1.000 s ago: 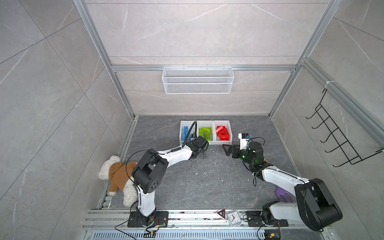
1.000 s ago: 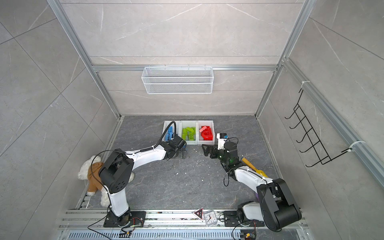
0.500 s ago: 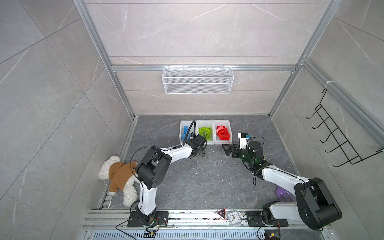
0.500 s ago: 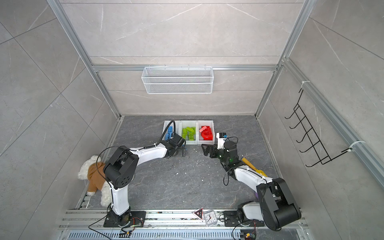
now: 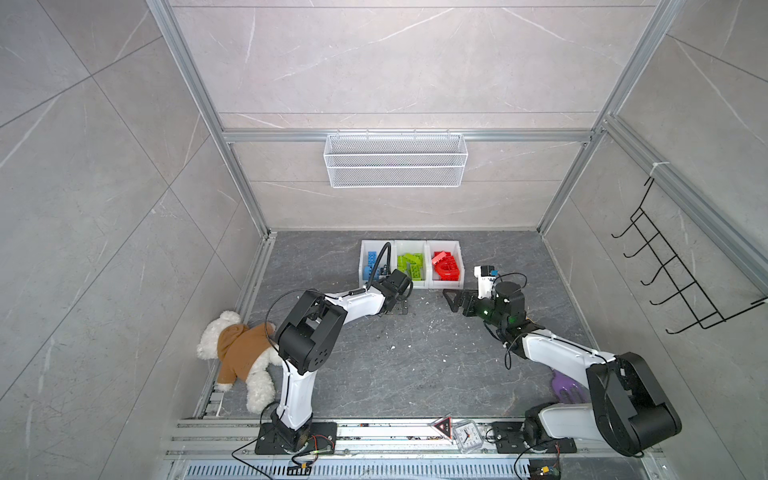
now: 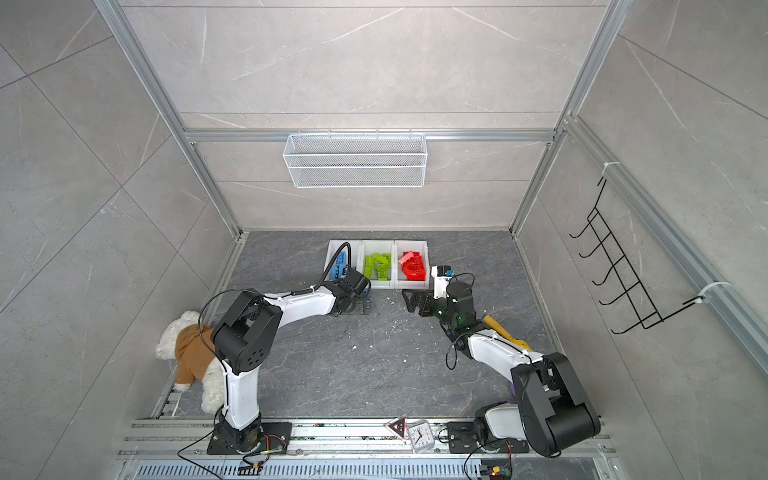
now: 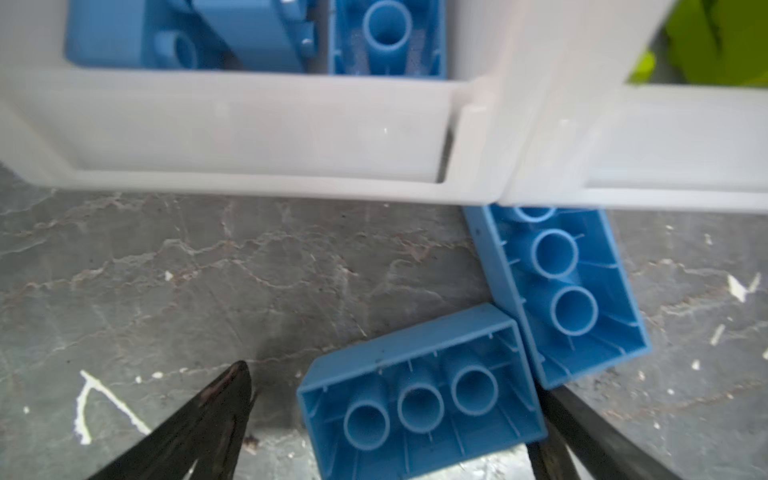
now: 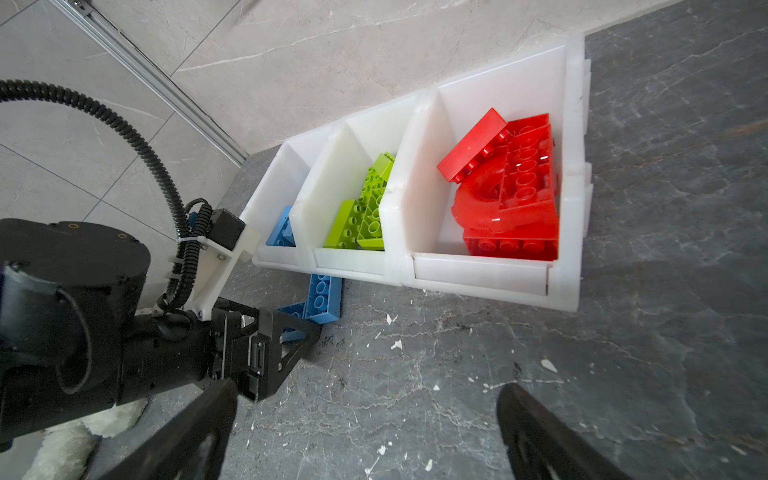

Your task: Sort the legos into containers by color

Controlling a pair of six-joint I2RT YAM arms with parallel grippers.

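Note:
Two blue legos lie studs-down on the floor against the front of the white containers: a nearer one (image 7: 419, 399) and a farther one (image 7: 561, 291), which touches the container front. My left gripper (image 7: 392, 386) is open, low over the floor, with the nearer blue lego between its fingers, ungripped. In both top views it (image 5: 401, 305) sits in front of the blue container (image 5: 363, 253). The green container (image 8: 349, 259) and red container (image 8: 478, 270) hold legos of their colour. My right gripper (image 8: 368, 392) is open and empty, before the red container (image 5: 459, 266).
A teddy bear (image 5: 241, 353) lies at the left floor edge. A small clock (image 5: 467, 436) stands on the front rail. A purple item (image 5: 565, 386) and a yellow one (image 6: 505, 330) lie by the right arm. A wire basket (image 5: 395, 160) hangs on the back wall.
The left arm's elbow has swung inward and forward while its gripper stayed at the blue container's front. The right arm has not moved.

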